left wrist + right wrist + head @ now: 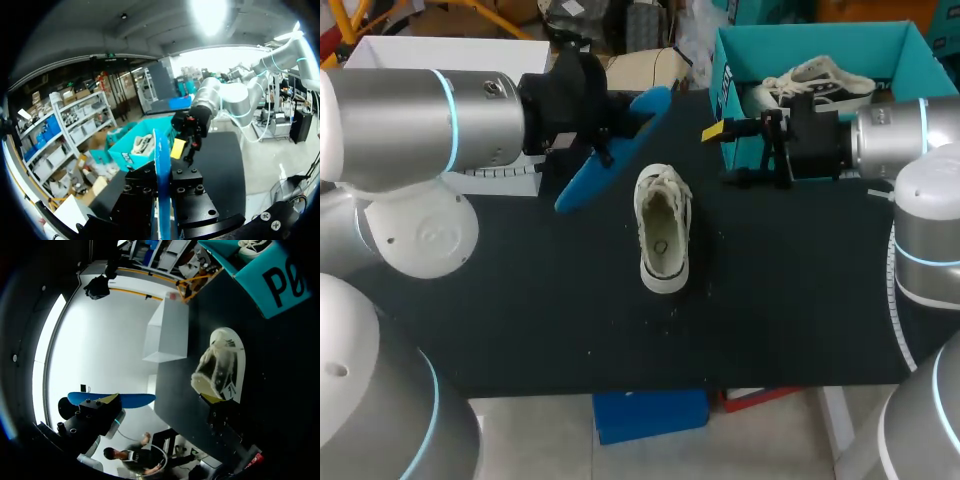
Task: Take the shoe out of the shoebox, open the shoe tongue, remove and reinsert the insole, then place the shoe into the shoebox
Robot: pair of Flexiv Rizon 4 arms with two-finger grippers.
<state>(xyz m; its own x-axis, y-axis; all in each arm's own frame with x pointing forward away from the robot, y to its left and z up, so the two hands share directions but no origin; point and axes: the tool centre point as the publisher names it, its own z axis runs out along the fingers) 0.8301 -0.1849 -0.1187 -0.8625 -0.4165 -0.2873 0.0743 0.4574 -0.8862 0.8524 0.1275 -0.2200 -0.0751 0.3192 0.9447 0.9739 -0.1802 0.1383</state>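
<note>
- The box (820, 45) stands just behind your right gripper (728, 155), whose fingers are spread and empty.
- The shoe (662, 225) lies mid-table with nothing holding it, so it may slide during reinsertion.
- Your left gripper (603, 135) clamps the insole (582, 187), which may bend.

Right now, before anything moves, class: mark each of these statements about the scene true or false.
1. The left jaws are shut on the insole. True.
2. The shoe on the table lies on its side. False: it stands on its sole, opening up.
3. The shoebox is empty. False: a second shoe lies in it.
4. The insole is out of the shoe. True.
</note>
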